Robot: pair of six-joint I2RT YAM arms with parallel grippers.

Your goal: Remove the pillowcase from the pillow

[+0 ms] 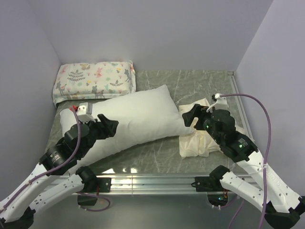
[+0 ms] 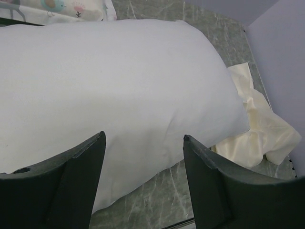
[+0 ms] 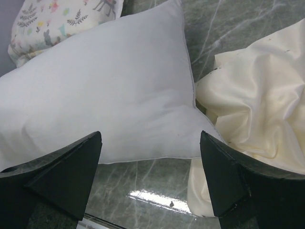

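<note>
Both jaws gape empty by the plump white pillow (image 1: 143, 119) (bare), cream pillowcase (image 1: 195, 143) crumpled alongside.

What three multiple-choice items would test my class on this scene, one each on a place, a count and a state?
1. Where does the crumpled cream pillowcase lie?
A. Beside the white pillow's right end
B. In the far left corner
C. Along the near edge

2. How many pillows are on the table?
A. One
B. Two
C. Three

3. What state is the white pillow in?
A. Fully covered
B. Half covered
C. Bare

Answers:
1 A: the cream cloth is bunched at that end.
2 B: there is the white one, plus the printed pillow behind it.
3 C: its cover lies in a heap beside it.
</note>
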